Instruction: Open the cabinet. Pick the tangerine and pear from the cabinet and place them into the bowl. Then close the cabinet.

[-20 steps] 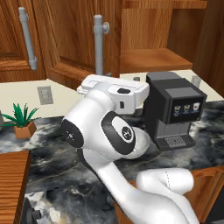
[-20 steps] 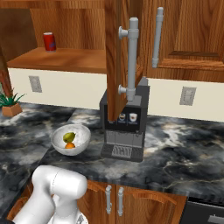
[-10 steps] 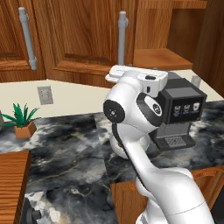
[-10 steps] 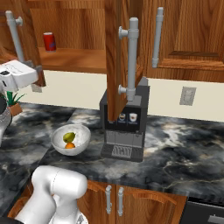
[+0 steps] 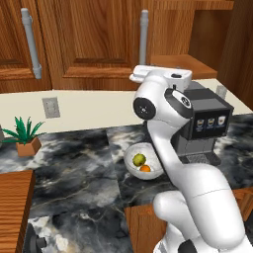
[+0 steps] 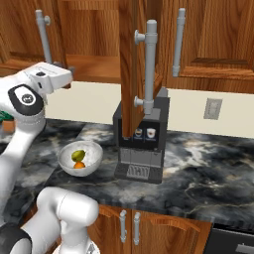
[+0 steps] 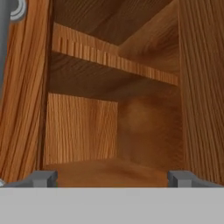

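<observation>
The bowl [image 5: 144, 163] sits on the dark marbled counter [image 5: 84, 173] just left of the coffee machine [image 5: 202, 126], and both fruits lie in it: the yellow-green pear [image 5: 139, 159] toward the back and the orange tangerine [image 5: 145, 168] touching it at the front. The right base view shows the same pair from the other side, with the pear [image 6: 78, 156] above the tangerine [image 6: 79, 165] in the bowl [image 6: 80, 159]. The cabinet [image 6: 134, 59] stands open: in the right base view its right door swings out toward the camera, edge-on, its grey bar handle [image 6: 149, 64] hanging in front of the coffee machine [image 6: 141, 144], something the left base view barely conveys, where that door shows only as a dark wooden slab at the right edge. The left base view instead gives the cabinet's left door [image 5: 104, 44] face-on, its handle [image 5: 144, 37] just above the raised white hand. In the right base view the hand is level with the cabinet's lower shelf [image 6: 87, 67]. The hand view looks straight into the wooden interior, a shelf [image 7: 113, 59] crossing above and a bare board below; the gripper [image 7: 111, 178] has its two tips [image 7: 43, 178] spread far apart with nothing between them. A small potted plant [image 5: 23, 136] stands at the counter's left.
</observation>
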